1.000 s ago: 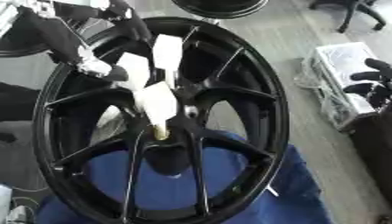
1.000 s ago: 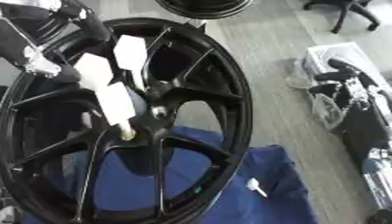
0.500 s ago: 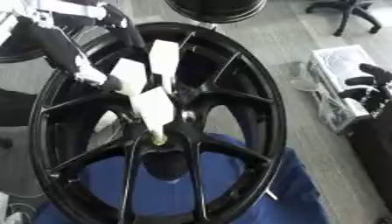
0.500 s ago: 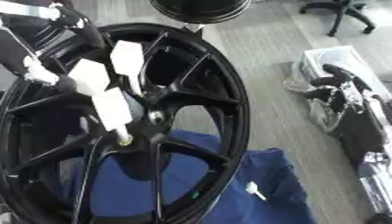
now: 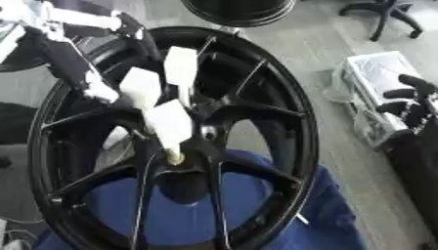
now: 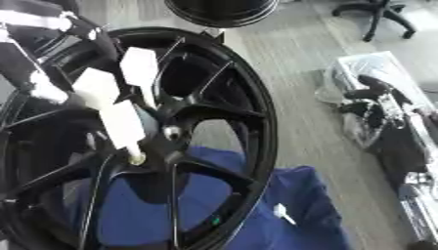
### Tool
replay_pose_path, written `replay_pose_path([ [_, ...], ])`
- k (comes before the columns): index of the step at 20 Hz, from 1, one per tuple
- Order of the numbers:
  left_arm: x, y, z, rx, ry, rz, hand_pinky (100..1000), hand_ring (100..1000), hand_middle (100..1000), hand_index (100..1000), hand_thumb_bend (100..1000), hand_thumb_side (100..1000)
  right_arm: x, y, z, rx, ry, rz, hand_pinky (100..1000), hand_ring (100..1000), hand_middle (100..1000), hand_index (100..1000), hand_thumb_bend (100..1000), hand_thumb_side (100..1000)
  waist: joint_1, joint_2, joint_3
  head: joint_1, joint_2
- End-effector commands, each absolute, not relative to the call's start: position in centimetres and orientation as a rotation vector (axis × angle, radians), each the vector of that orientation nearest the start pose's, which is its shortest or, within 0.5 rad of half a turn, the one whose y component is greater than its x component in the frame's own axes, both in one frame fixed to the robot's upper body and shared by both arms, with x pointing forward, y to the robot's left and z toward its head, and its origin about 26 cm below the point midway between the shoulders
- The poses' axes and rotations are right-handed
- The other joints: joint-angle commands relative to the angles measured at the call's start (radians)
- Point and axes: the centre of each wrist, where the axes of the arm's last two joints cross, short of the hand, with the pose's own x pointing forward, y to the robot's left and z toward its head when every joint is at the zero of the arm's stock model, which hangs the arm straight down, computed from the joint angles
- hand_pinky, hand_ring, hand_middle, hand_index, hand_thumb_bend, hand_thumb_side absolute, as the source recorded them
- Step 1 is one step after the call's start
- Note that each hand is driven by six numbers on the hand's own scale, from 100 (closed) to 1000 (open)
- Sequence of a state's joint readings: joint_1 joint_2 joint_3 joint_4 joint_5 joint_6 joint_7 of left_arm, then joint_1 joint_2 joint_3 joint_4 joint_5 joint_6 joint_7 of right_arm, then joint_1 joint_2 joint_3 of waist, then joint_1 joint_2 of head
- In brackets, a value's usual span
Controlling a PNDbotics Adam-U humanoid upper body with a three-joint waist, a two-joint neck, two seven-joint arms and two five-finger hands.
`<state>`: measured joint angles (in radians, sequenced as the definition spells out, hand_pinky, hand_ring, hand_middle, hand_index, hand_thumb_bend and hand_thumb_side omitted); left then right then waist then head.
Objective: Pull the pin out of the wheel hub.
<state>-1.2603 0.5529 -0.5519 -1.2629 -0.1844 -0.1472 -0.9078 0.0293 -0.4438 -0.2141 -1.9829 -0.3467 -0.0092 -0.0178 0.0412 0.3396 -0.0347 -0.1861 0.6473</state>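
Wheel hub (image 5: pixel 256 112), one black spoked rim, lies on one blue cloth (image 5: pixel 197 215) with three pale pins around its centre, the left hand (image 5: pixel 158 105)'s dark fingers close to them, while the right hand (image 5: pixel 410 97) rests relaxed at the right edge.

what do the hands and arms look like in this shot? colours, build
The left arm is black with pale silver-white segments. The left hand has dark fingers. The right hand, at the right edge, is black with rounded fingers. No cables or markings can be made out.
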Motion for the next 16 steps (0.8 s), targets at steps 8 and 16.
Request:
replay_pose_path([
  [8,42.75,14.85,35.94,0.26,-1.52,-2.128,845,744,620,660,223,204,25.01,-35.96,15.28,-0.175,-2.024,0.076,870,636,653,859,100,750,-0.003,-0.013,-0.004,0.005,-0.014],
  [16,42.37,14.74,36.41,0.285,-1.524,-2.127,761,646,522,411,100,100,25.0,-35.98,15.27,-0.17,-2.021,0.078,871,638,654,860,100,748,-0.005,-0.016,-0.002,0.007,-0.009],
])
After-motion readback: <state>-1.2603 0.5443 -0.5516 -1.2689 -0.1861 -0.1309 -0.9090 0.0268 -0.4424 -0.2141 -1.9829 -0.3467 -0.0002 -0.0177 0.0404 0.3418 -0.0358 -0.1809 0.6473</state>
